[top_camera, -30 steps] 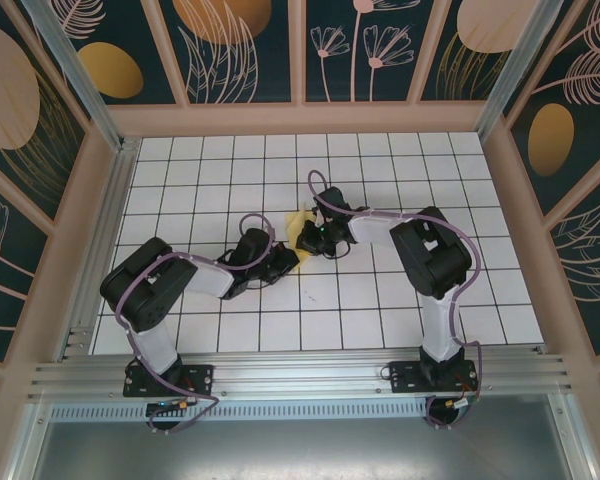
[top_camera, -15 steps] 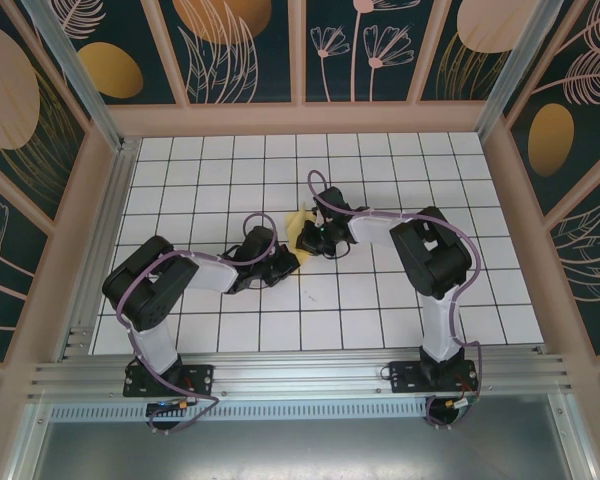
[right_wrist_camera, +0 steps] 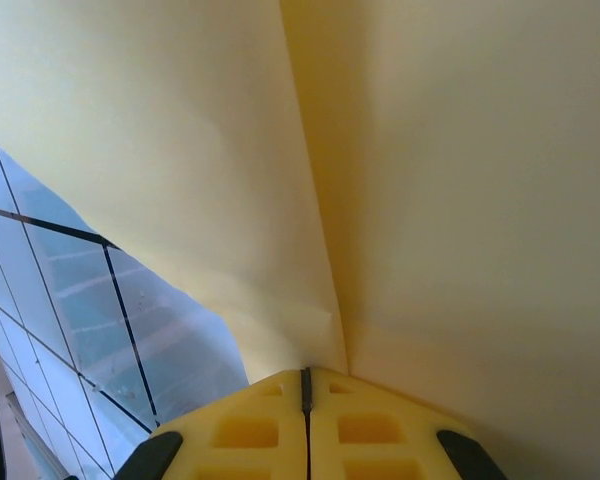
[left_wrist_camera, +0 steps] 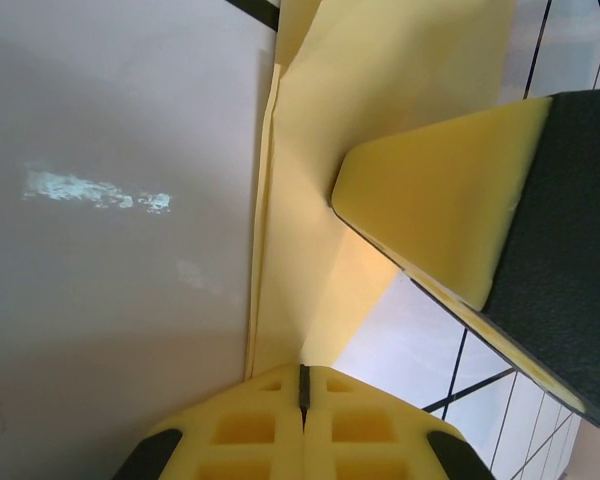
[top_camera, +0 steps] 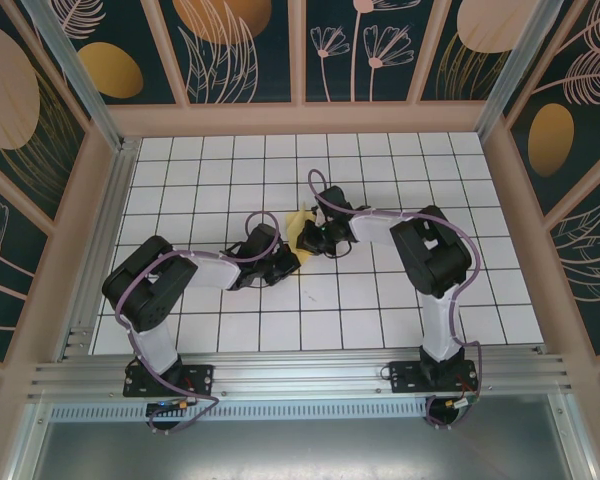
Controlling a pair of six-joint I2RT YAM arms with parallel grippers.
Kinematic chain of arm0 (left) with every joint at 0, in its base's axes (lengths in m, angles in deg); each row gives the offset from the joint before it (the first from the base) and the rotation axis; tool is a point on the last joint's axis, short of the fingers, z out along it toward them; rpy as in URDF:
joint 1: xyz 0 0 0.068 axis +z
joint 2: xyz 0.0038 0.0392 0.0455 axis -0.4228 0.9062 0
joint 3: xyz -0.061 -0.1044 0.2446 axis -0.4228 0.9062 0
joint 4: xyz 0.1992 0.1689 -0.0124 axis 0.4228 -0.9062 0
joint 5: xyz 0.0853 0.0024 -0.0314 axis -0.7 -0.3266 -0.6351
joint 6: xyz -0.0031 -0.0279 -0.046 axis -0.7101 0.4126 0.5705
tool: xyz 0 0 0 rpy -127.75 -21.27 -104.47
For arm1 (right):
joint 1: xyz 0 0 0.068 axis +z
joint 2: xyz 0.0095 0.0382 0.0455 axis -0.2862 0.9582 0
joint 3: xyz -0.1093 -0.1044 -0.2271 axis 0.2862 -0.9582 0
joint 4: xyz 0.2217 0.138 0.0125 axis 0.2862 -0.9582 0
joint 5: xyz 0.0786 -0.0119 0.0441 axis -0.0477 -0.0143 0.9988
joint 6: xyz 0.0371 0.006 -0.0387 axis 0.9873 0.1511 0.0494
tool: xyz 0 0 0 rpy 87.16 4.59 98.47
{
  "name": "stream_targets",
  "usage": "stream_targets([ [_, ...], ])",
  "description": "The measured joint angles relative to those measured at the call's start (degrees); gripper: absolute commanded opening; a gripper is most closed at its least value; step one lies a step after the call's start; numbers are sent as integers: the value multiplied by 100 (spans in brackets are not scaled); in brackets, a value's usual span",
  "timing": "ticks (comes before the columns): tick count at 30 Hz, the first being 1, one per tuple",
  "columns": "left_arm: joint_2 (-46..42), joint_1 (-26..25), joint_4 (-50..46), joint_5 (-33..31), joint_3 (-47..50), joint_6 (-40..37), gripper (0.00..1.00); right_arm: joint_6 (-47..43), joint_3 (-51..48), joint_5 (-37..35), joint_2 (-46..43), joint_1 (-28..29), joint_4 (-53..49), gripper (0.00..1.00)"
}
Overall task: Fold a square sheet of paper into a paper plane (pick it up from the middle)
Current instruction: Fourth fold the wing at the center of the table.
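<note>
Pale-yellow paper (top_camera: 300,221), creased and partly lifted, sits mid-bench on the white tiled bench (top_camera: 380,310), between the two arms. Left wrist view: a long fold runs down the sheet to the left hand (left_wrist_camera: 303,375), pads pressed together on the paper's edge. Right hand (right_wrist_camera: 305,375) likewise closed, pinching the paper at a crease. From above, both hands meet at the sheet, left hand (top_camera: 286,262) just near of right hand (top_camera: 306,240).
</note>
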Motion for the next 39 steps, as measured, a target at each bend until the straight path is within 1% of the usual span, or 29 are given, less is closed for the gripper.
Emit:
stream_targets([
  [7, -55, 0, 114, -109, 111, 0, 0, -103, 186, 629, 254, -223, -9, 7],
  [14, -55, 2, 229, -125, 170, 0, 0, -142, 326, 914, 389, -365, -35, 8],
  [17, -55, 2, 304, -125, 205, 2, 0, -229, 505, 850, 490, -459, -72, 8],
  [25, -52, 2, 437, -118, 273, 2, 0, -575, 1156, 136, 763, -713, -243, 9],
  [34, -52, 4, 553, -111, 332, 2, 0, -787, 1687, 138, 1040, -728, -643, 9],
  [39, -63, 7, 564, -105, 350, 2, 0, -890, 1869, -166, 1080, -791, -636, 10],
])
